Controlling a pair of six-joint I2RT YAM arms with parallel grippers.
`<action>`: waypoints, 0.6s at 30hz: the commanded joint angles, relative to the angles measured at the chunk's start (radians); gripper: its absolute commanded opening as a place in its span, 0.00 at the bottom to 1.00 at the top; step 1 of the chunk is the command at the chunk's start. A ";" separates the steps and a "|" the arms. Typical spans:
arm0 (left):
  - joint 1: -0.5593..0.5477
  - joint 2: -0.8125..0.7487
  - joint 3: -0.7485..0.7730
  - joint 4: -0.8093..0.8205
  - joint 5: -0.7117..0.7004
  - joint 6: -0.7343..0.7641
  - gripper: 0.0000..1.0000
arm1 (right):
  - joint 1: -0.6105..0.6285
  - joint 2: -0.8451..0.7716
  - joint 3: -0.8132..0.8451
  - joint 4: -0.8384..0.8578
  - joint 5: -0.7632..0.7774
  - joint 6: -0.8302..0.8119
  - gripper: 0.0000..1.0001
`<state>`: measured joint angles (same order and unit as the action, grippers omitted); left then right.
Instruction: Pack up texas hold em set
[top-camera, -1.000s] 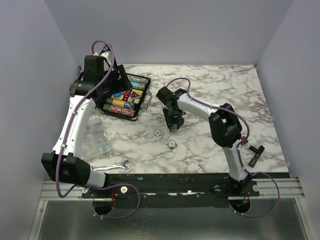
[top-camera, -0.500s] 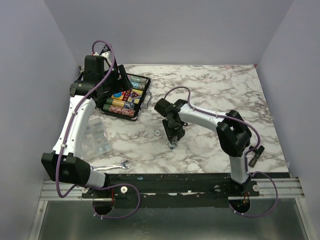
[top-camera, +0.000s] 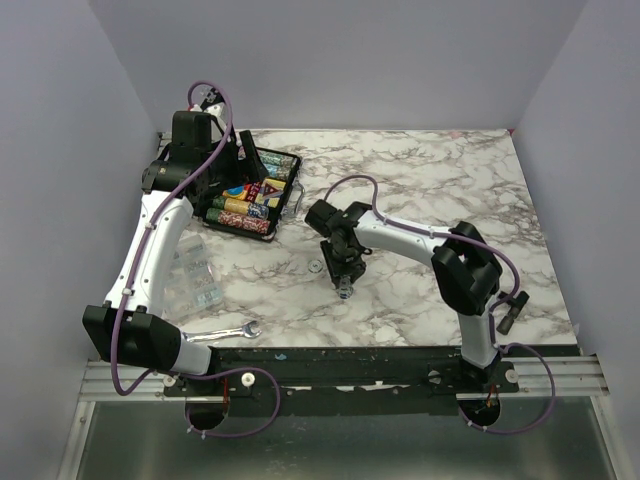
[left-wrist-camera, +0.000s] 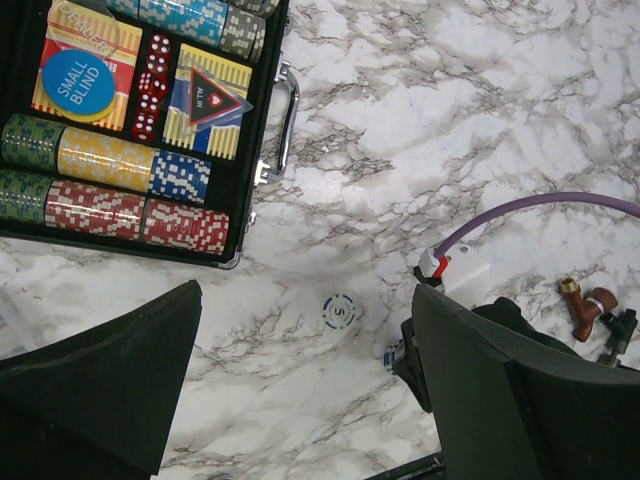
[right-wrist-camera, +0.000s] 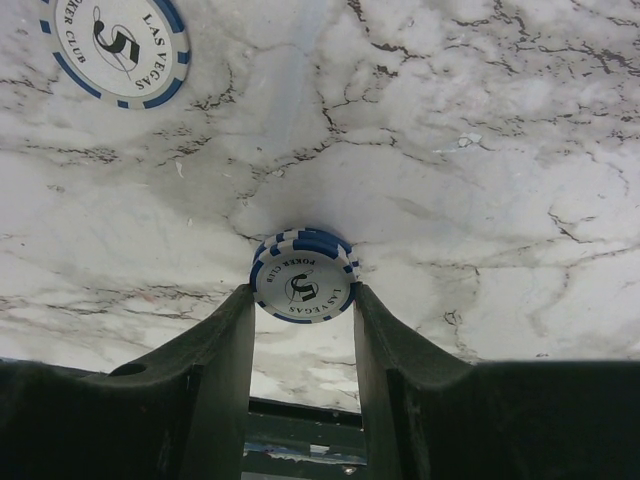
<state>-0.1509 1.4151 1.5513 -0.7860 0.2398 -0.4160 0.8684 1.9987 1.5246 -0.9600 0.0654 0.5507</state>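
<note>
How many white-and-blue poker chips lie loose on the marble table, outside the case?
2 spots. One white-and-blue poker chip lies flat by itself. A small stack, apparently two chips, sits between the right claw fingers. Others may be hidden behind the arms.

Top view sitting high behind the arm bases, looking down and forward over the whole marble table (top-camera: 420, 190). Left wrist cam hanging well above the tabletop, facing down, catching the open black case (left-wrist-camera: 262, 130) and a lone chip (left-wrist-camera: 339, 311) from a fair height. Right wrist cam parked super close to the marble, peering between its own fingers (right-wrist-camera: 215, 350) at a small stack of chips (right-wrist-camera: 303, 278). Sharing between overhead and left wrist: the case, the lone chip.
</note>
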 joint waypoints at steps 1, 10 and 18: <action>-0.004 -0.016 -0.004 0.013 0.000 0.008 0.86 | 0.013 0.004 -0.019 0.014 -0.025 0.017 0.41; -0.004 -0.013 -0.004 0.013 -0.001 0.008 0.86 | 0.022 0.001 -0.033 0.024 -0.020 0.025 0.50; -0.004 -0.012 -0.005 0.013 -0.002 0.008 0.86 | 0.024 0.019 0.052 0.002 -0.003 0.009 0.61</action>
<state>-0.1513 1.4155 1.5513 -0.7860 0.2398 -0.4160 0.8845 1.9995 1.5097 -0.9543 0.0544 0.5610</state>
